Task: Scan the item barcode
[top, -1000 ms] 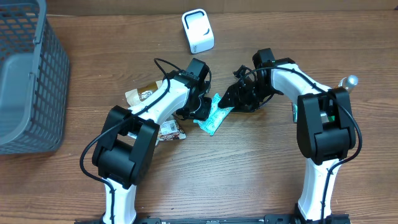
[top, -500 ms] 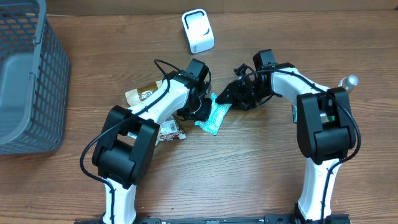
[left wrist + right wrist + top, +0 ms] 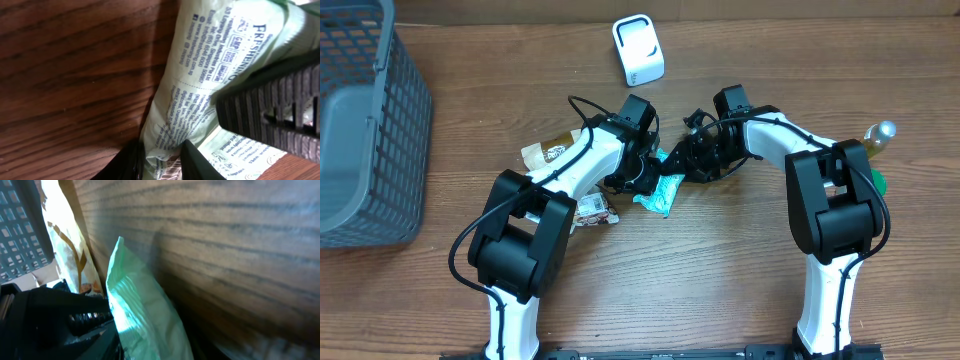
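Right jaws have slid left over the brown wooden desk [image 3: 720,270] since a sec ago. They're now hard up against the mint-green flat plastic sachet [image 3: 662,193]. Sachet has turned a little; left jaws haven't budged.

Overhead: sachet lies mid-desk, btwn the two arm ends. Left jaws are on its left edge, right jaws at its upper-right end. White boxy barcode scanner [image 3: 638,48] stands well apart, up by the far edge. Grey plastic mesh basket [image 3: 405,130] sits far left.

Left wrist: close-up of the sachet [image 3: 190,100], small printed text facing the cam. Its lower end runs btwn two black fingertips [image 3: 200,160] at the bottom of shot. Left jaws are nearly closed, w/ the sachet pinched in the narrow gap. A black ribbed pad [image 3: 275,110] lies across the sachet's right side.

Right wrist: sachet [image 3: 145,315] is tilted up off the wood grain. One black finger [image 3: 55,315] touches its left side. The 2nd finger shows dark at the bottom, right of the sachet, but can't tell whether right jaws have got hold. A pale wrapper w/ orange print [image 3: 67,255] shows behind.
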